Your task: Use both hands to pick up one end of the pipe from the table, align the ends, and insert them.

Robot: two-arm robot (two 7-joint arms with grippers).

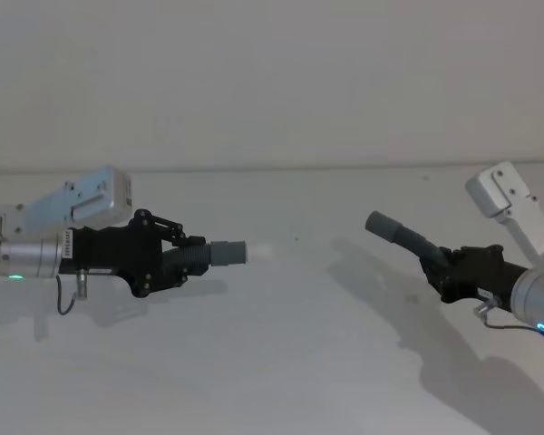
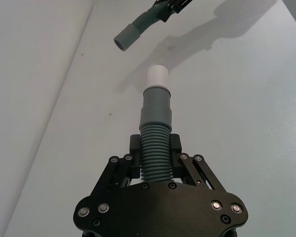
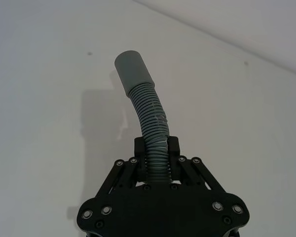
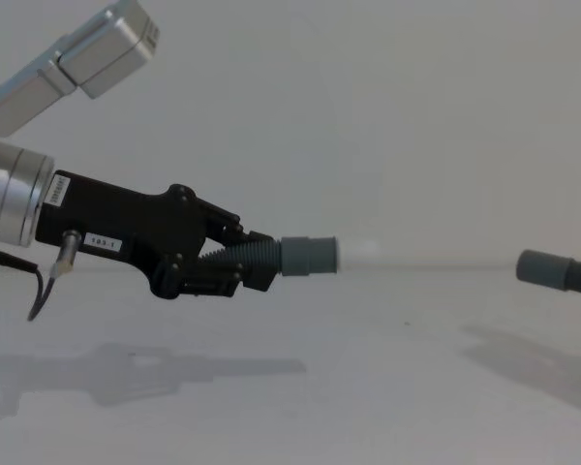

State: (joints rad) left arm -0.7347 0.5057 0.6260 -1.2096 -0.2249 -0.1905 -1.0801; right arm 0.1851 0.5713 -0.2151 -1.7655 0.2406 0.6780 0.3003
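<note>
Jaws of left gripper and right gripper clamp pipe pieces aloft.

Greys on white
Ribbed dark grey pipe; lighter grey cuff; whitish tip; black left gripper, right gripper; white bench

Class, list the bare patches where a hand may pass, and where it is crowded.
Free: the gap between left cuff and right cuff; the table nearer the robot; the strip behind, to the wall. Crowded: around left gripper and right gripper, each clamping a pipe.
</note>
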